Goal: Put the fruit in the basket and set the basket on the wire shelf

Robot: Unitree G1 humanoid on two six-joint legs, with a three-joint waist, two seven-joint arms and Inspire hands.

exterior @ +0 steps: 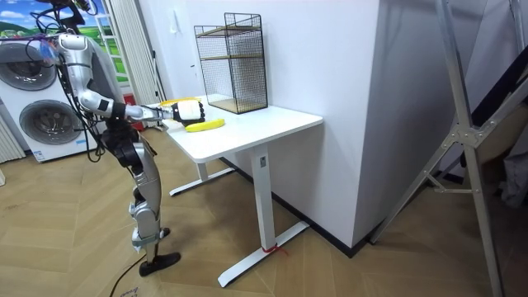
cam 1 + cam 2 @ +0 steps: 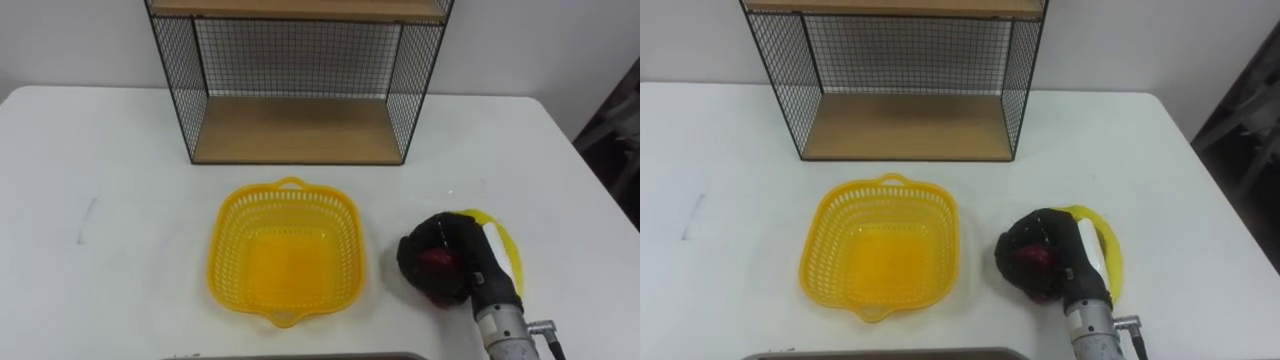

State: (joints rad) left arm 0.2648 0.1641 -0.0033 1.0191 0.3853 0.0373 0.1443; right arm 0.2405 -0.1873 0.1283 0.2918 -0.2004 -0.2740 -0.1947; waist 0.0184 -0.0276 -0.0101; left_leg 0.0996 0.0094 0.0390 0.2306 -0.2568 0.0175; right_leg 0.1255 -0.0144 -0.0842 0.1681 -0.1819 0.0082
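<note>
Gripping check, left eye view: right hand (image 2: 463, 280), fingers curled round red fruit (image 2: 437, 258). Banana (image 2: 511, 250) just right of fingers, empty basket (image 2: 228, 240) near on their left, shelf (image 2: 290, 130) well beyond them.

Room view: fingers over table (image 1: 280, 124) edge.

Right eye view: same clamp.

Judgement: lift clear of banana, release low over basket centre.

No legible print.

Wire shelf (image 2: 300, 130) at back of bench (image 2: 100, 200). Basket (image 2: 228, 250) on bench, just in front of shelf. My right hand (image 2: 445, 250) right of basket, fingers round small fruit (image 2: 434, 259). Banana (image 2: 513, 252) on bench, partly under my wrist.
</note>
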